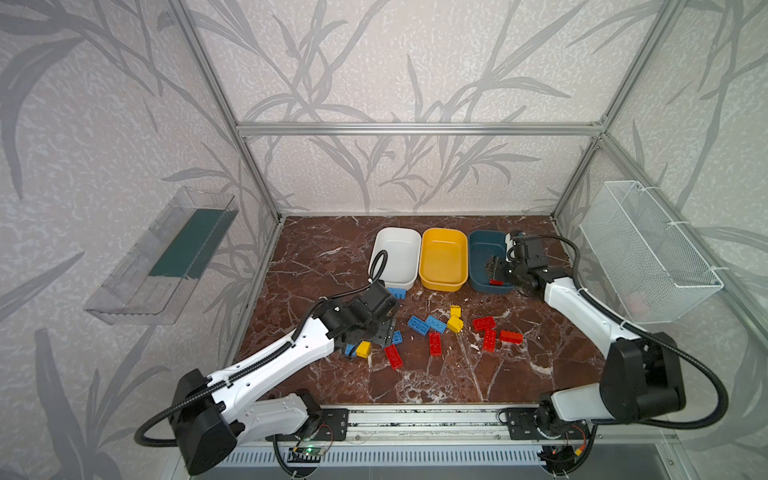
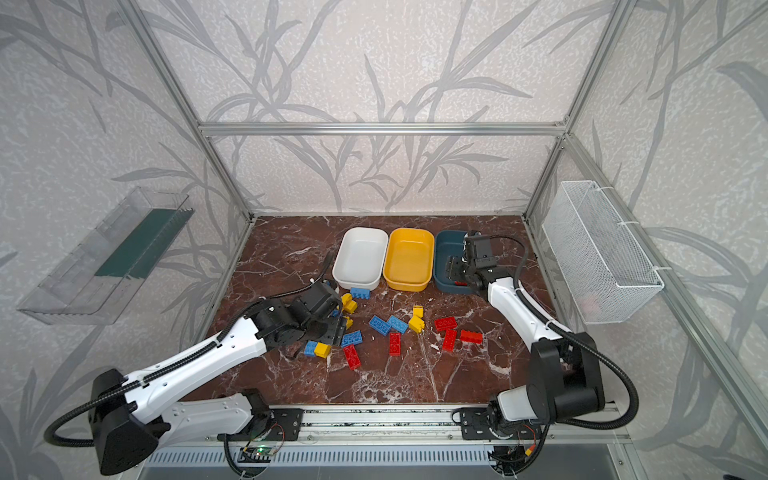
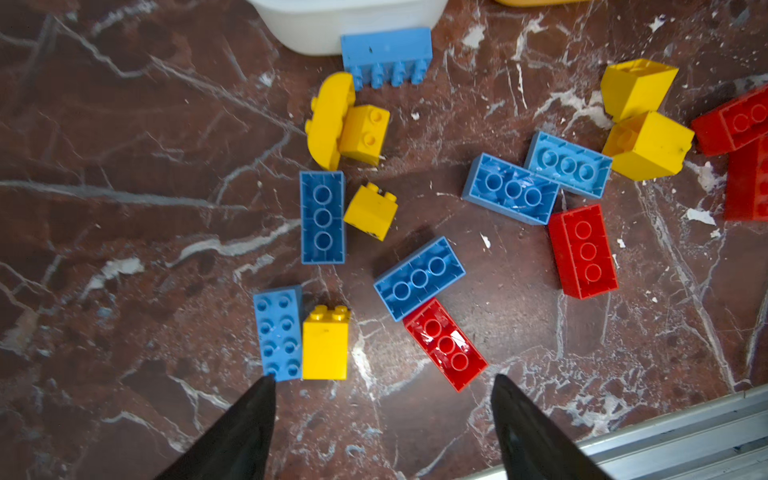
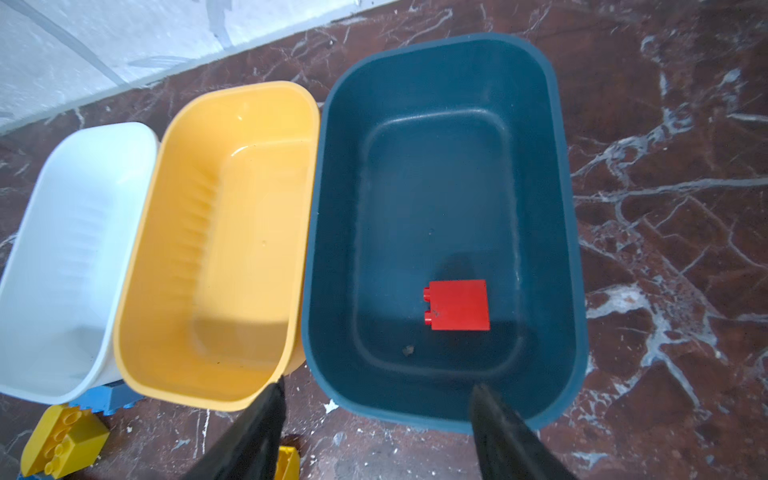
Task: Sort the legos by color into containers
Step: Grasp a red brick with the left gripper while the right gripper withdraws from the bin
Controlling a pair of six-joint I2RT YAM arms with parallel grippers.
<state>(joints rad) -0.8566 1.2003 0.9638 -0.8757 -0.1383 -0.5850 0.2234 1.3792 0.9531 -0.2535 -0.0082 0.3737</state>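
In a top view we see legos [image 1: 435,345] strewn before the containers [image 1: 442,283]. Left wrist: the left gripper [image 3: 382,379] gapes empty, a blue brick [image 3: 277,334] stretching away from one tip. Right wrist: the red brick [image 4: 457,305] lies in the teal tub [image 4: 540,208]; only here do we see its studs face the yellow tub [image 4: 216,249]. The right gripper [image 4: 376,384] gapes empty.

No legible text or labels

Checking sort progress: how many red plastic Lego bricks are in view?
6. One red plastic brick sits inside the dark teal plastic tub. On the marble tabletop: a trio toward the right arm, a pair near the middle. The left arm may hide more.
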